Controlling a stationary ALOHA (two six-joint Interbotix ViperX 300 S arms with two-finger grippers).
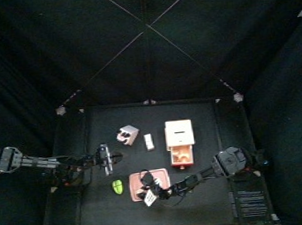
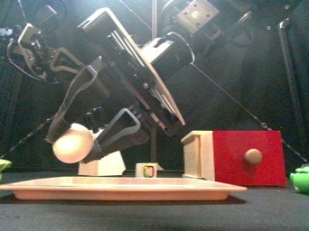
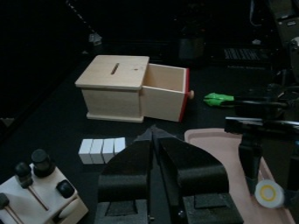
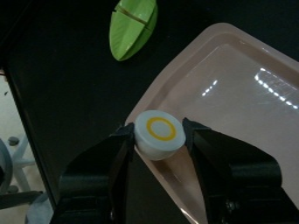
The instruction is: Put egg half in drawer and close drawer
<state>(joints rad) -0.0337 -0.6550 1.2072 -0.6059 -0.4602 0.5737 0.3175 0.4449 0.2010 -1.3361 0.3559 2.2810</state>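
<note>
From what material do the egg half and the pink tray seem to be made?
Egg half: apparently painted wood or plastic; smooth matte white face with a flat yellow ring. Pink tray: probably glossy plastic; bright light reflections streak its surface.

Seen from high overhead, the small black surface [image 1: 195,115] sits inside black curtains, with the left arm [image 1: 45,165] reaching in from the left side and the right arm [image 1: 213,169] from the right. Toward the right middle stands a cream-white box cabinet [image 1: 183,131], its orange drawer [image 1: 181,157] pulled out toward the near edge, while a small white block [image 1: 124,137] lies left of it. The right tool [image 1: 154,192] hangs over the pink tray [image 1: 161,173] near the front edge, and a green leaf-shaped piece [image 1: 117,188] lies just left of that tray.
</note>
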